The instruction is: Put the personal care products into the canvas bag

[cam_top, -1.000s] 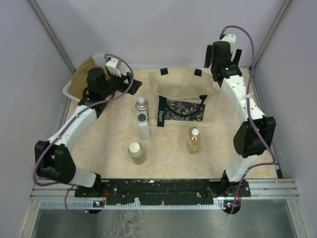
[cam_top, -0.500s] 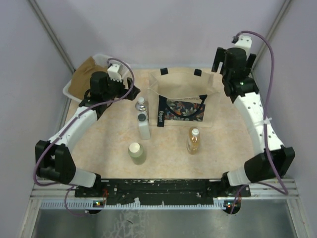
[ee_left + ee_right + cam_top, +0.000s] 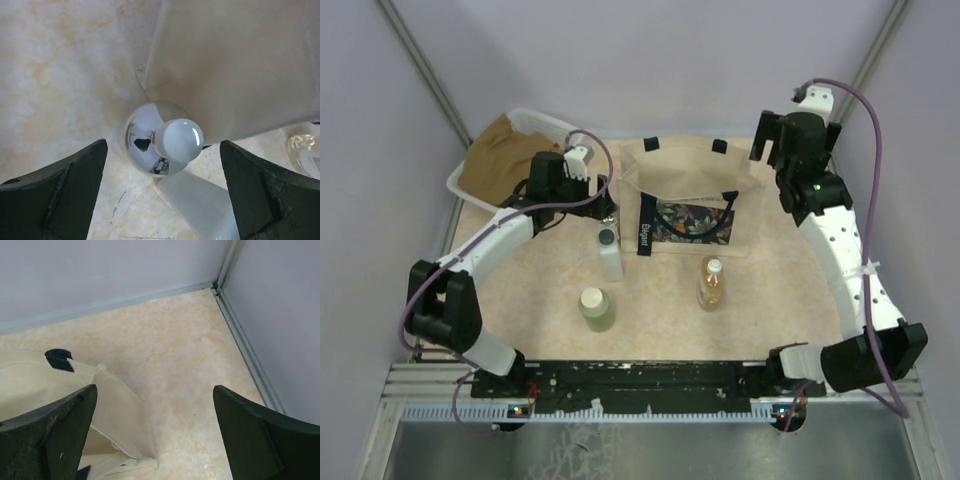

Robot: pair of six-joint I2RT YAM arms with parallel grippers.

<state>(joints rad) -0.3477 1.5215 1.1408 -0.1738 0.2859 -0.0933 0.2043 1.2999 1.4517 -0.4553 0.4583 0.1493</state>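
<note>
The canvas bag [image 3: 690, 205] lies at the back middle of the table with its floral panel facing front. My left gripper [image 3: 603, 203] is open and hovers over the silver bottle with the white cap [image 3: 162, 137], which stands between the jaws beside the bag's left edge [image 3: 240, 65]; the top view hides it. The white bottle with the black cap [image 3: 610, 255] stands just in front, and it also shows in the left wrist view [image 3: 200, 200]. The pale green bottle [image 3: 597, 308] and the amber bottle [image 3: 711, 284] stand nearer the front. My right gripper [image 3: 775, 140] is open and empty above the bag's back right corner [image 3: 115, 410].
A white plastic tub with brown cloth [image 3: 505, 155] sits at the back left, just behind my left arm. The enclosure walls and a metal corner post [image 3: 240, 340] are close to the right gripper.
My left gripper has moved down, from near the tub to over the silver white-capped bottle. My right arm has swung outward to the right. The bottles and bag have not moved.
</note>
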